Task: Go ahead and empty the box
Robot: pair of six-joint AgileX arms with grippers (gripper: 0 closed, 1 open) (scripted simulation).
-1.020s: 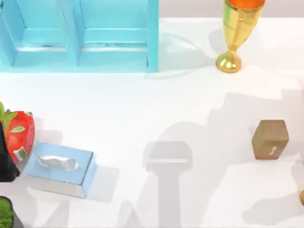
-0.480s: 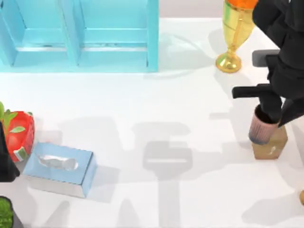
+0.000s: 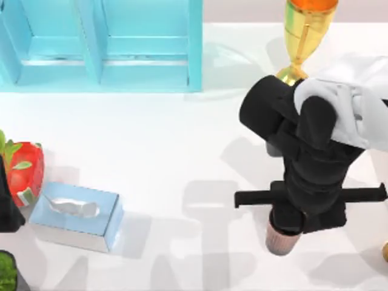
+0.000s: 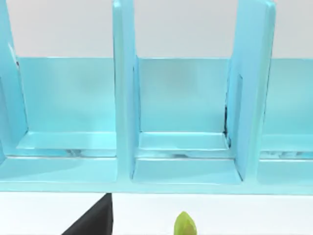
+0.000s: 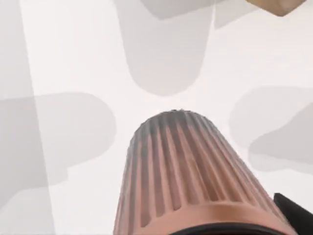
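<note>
Pink and ribbed, the cup [image 3: 281, 240] hangs pinched in my right hand [image 3: 285, 227] above the white bench [image 3: 182, 139], right of centre. My left hand [image 3: 7, 209] sits parked at the left edge beside the tissue box [image 3: 77, 214]; I cannot tell its state.

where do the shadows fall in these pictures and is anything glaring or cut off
Top view: soft grey arm shadows cross the white table; the right arm hides the brown box. Right wrist view: the ribbed cup looms large, cropped at the frame edge, grey shadows behind. Left wrist view: even light on the blue shelf, no glare.
</note>
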